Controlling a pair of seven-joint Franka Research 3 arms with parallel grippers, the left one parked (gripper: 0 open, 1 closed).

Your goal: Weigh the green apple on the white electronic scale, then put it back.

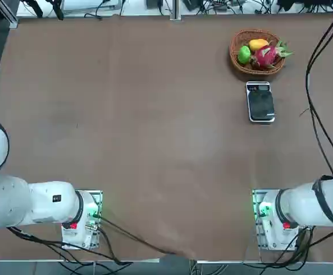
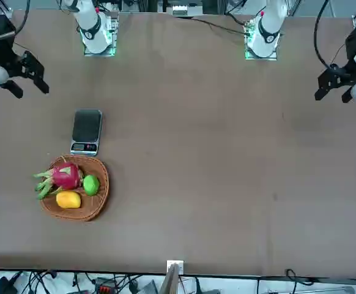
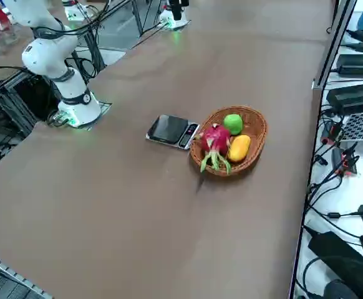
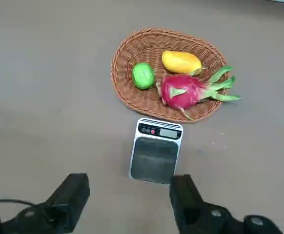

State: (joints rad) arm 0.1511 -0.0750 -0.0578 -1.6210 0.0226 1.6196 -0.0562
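Sitting in the round wicker basket [image 4: 127,56] right now is the green apple [image 4: 143,75], tucked against the basket's wall on one side, with the pink dragon fruit [image 4: 181,91] just beside it and the orange-yellow fruit [image 4: 181,62] near the other rim. From overhead you can see the basket at the far right part of the brown surface [image 1: 126,132], and the white electronic scale [image 1: 260,102] lies flat just on the robot's side of it, close to the basket but I can't say whether the two touch. The scale's display panel end points toward the basket and its dark glossy top plate has nothing on it. The right gripper [image 4: 130,197] hangs in the air over the surface on the near side of the scale, well apart from the apple, and both fingers [image 4: 73,192] are spread wide with nothing between them. In the front view the same gripper [image 2: 30,75] shows up at the edge of the surface, off to the side and clear of the scale and the basket.
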